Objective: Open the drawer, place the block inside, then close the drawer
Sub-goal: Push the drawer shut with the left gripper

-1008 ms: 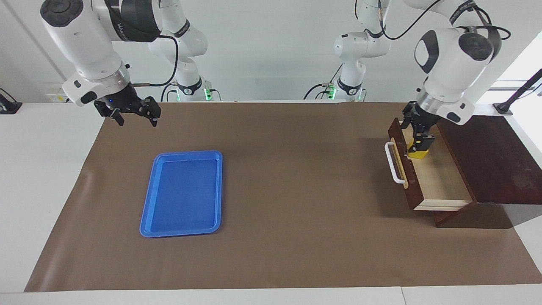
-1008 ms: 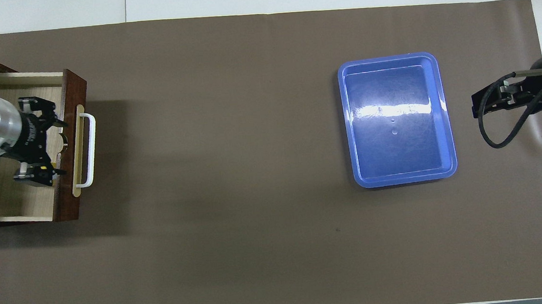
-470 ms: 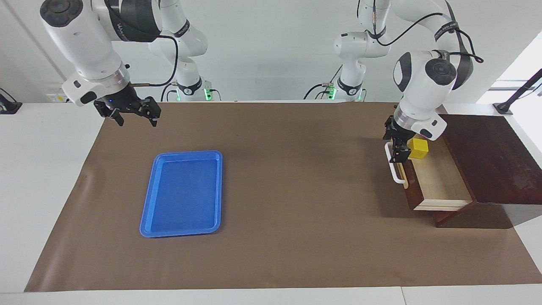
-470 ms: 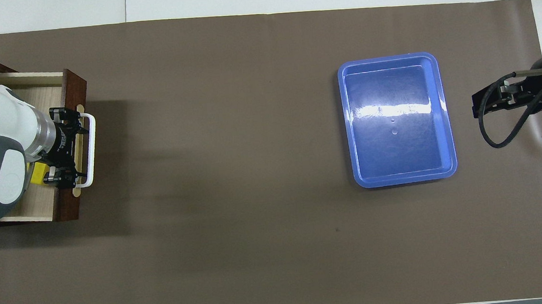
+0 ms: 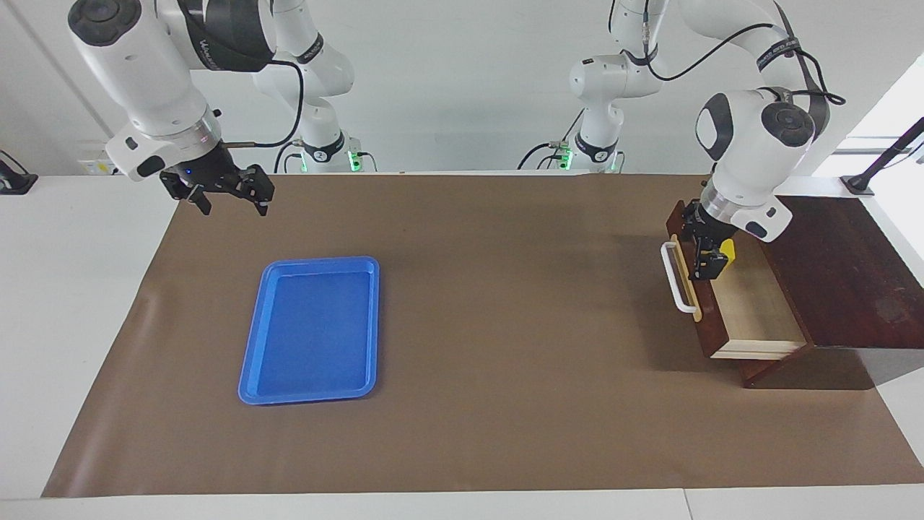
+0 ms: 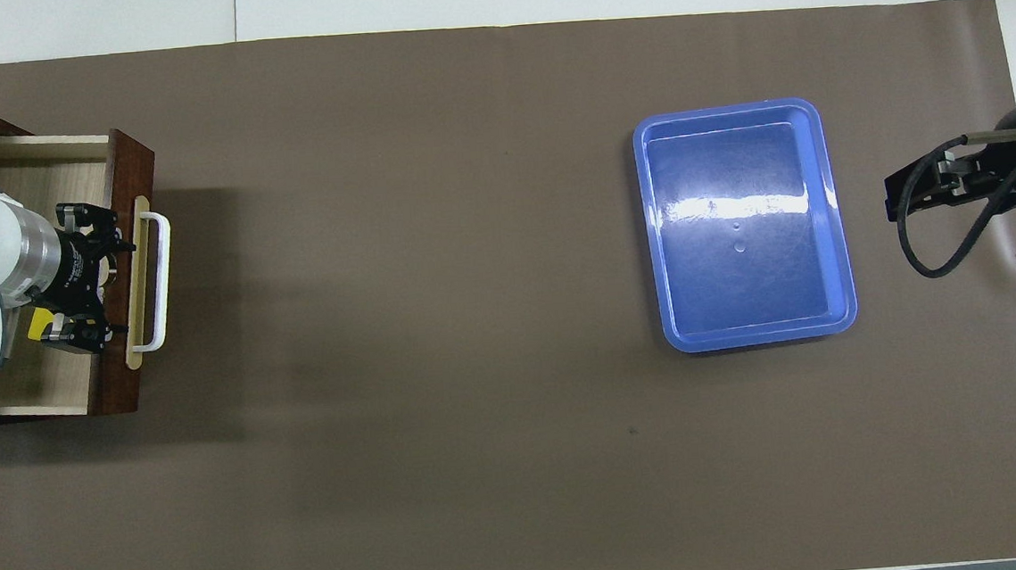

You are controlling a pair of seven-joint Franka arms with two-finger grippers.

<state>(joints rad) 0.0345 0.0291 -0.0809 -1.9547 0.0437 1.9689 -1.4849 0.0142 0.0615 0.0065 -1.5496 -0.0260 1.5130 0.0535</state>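
Note:
The drawer (image 5: 751, 310) stands pulled out of its dark wooden box (image 5: 837, 274) at the left arm's end of the table. Its white handle (image 5: 675, 278) faces the middle of the table. The yellow block (image 5: 729, 249) lies loose inside the drawer, at the end nearer the robots. It also shows in the overhead view (image 6: 39, 315), partly under the arm. My left gripper (image 5: 704, 269) is open and empty at the top edge of the drawer front, between block and handle (image 6: 163, 278). My right gripper (image 5: 232, 206) is open and empty, waiting in the air at the right arm's end.
A flat blue tray (image 5: 317, 261) lies empty on the brown mat toward the right arm's end, and its rim shows in the overhead view (image 6: 728, 110). The mat covers most of the white table.
My left gripper moved away from the block in the drawer, swung out to the handle, then came back to the drawer front. The drawer slid slightly into the box. The right arm stayed still.

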